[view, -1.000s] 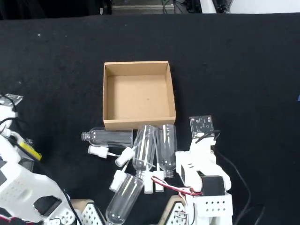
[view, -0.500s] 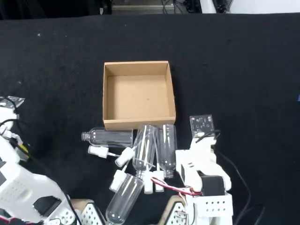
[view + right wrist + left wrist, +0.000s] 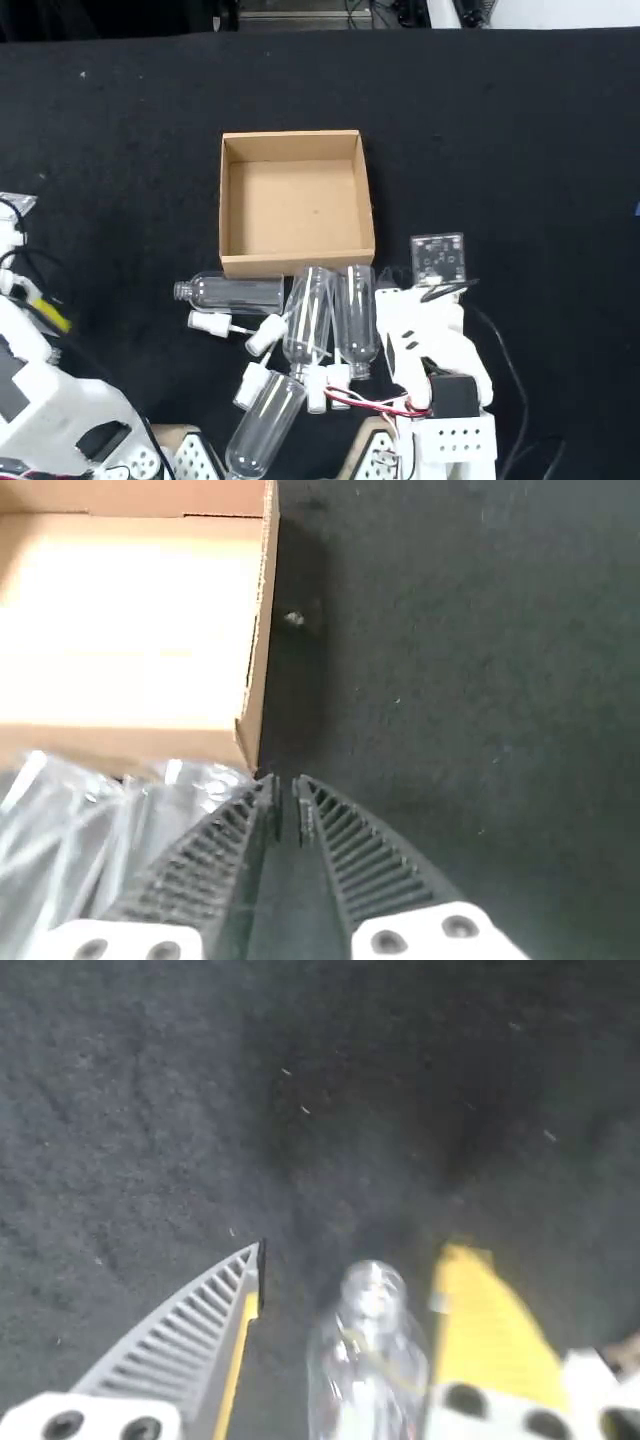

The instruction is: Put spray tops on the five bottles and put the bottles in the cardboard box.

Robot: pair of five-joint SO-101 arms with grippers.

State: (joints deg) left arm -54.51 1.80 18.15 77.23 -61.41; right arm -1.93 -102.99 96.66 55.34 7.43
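Bottles lie in a loose cluster on the black table (image 3: 520,120), close against the near wall of the open-topped cardboard box (image 3: 229,205). The side-lying bottle (image 3: 235,293) runs along that wall. The middle bottle (image 3: 308,315) and the right-hand bottle (image 3: 355,312) sit side by side, touching, with their necks pointing away from the box. The near bottle (image 3: 265,412) lies slanted closest to the arms' bases. White spray tops (image 3: 211,321) are scattered loose among them, none fitted on a bottle. A fifth one is off at the table's left edge. It sits neck-outward in the left gripper (image 3: 355,1255), which is open around it. The right gripper (image 3: 283,790) has its ribbed fingers drawn together with nothing between them. Its tips are low, just off the box's near corner, with the clear bottles right beside them.
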